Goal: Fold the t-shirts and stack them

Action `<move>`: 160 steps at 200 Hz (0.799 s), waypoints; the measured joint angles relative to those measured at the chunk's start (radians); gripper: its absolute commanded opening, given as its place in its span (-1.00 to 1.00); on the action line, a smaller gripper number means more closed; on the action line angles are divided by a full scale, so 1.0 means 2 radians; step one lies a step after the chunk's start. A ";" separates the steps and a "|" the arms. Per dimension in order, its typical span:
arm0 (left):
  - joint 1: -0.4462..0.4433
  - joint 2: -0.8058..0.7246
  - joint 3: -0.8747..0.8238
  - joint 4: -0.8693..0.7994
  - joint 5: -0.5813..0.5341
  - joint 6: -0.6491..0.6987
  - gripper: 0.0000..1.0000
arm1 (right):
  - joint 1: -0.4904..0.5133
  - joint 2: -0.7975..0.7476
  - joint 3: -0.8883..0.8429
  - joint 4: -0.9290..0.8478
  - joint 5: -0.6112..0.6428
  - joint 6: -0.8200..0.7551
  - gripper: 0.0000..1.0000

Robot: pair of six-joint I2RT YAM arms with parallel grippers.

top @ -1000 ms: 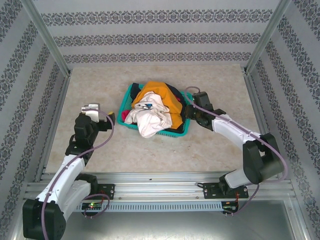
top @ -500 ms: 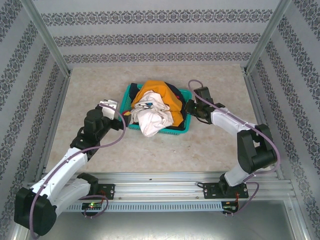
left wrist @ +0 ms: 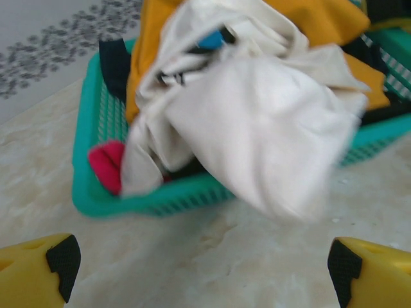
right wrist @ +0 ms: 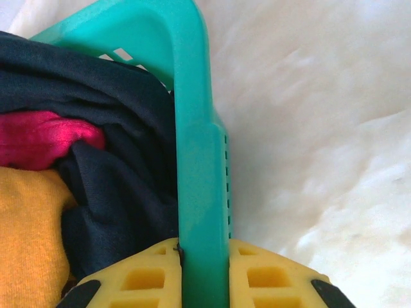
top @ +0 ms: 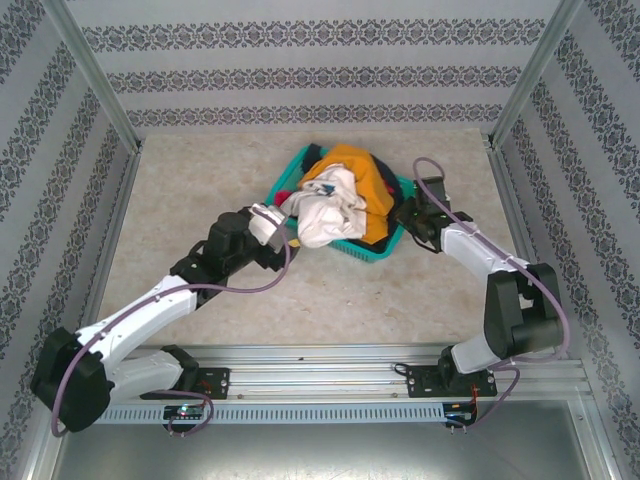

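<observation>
Draping over teal basket (left wrist: 90, 192), crumpled cream t-shirt (left wrist: 270, 128)

1. Here's the tabletop (top: 200, 170): pale, marbled beige, with patterned panels (top: 300, 75) on the left, far and right sides.
2. One thing sits directly on it: a teal mesh basket (top: 352, 254), right of centre and towards the far half, turned askew to the edges.
3. A cream shirt (top: 325, 215) spills over the basket's near rim. I can't tell whether it reaches the tabletop.
</observation>
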 measured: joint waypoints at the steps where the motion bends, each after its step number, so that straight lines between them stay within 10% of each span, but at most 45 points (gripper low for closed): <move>1: -0.002 0.002 0.002 0.000 0.000 0.000 1.00 | -0.002 -0.001 0.000 0.000 0.002 0.002 -0.92; 74: -0.102 0.154 0.089 0.043 0.010 0.009 1.00 | -0.122 -0.016 -0.012 0.008 0.058 0.070 -0.99; 160: -0.120 0.243 0.150 0.077 0.036 -0.014 1.00 | -0.189 -0.013 -0.032 0.040 0.061 0.109 -1.00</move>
